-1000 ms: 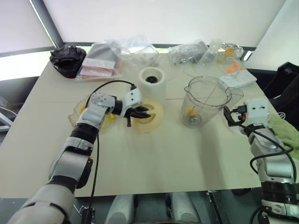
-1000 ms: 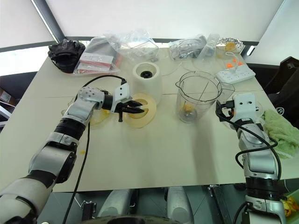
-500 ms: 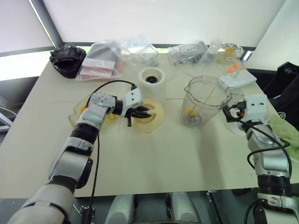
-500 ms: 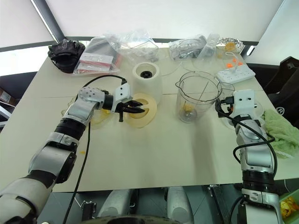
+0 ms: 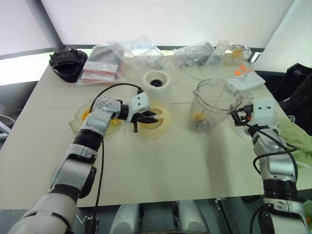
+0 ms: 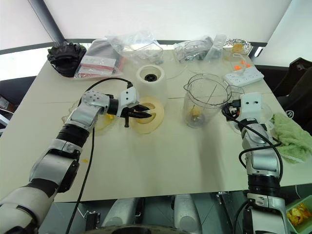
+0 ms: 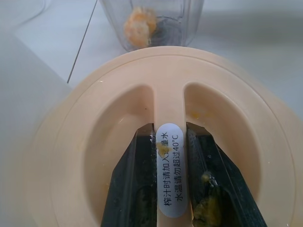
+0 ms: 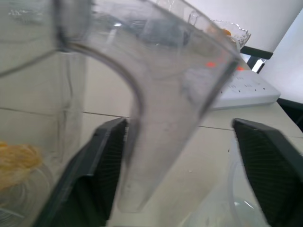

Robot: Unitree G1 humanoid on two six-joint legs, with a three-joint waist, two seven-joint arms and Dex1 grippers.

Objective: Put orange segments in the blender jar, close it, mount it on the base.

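- The left arm is reaching across the table [image 5: 161, 170] toward the robot's right, wrist bent, with the left gripper [image 5: 146, 118] angling slightly downward onto the cream-yellow lid [image 5: 158, 122].
- In the left wrist view its two black fingers [image 7: 137, 189] are sitting in the lid's recesses, pinched together on the raised centre bar [image 7: 169, 156] that carries a white label; bits of orange pulp are clinging to one finger.
- The right arm is stretching forward at the table's right edge, forearm rising to the right gripper [image 6: 229, 111], which is pointing level at the handle [image 8: 161, 113] of the blender jar [image 5: 214, 105].
- Its fingers [image 8: 102, 165] are standing apart on either side of the handle, one close beside it, the other clear of it.
- The blender jar is standing upright right of the lid, with orange segments [image 5: 199, 117] lying at its bottom.
- The base [image 5: 157, 82] is standing just behind the lid, its dark socket facing up.
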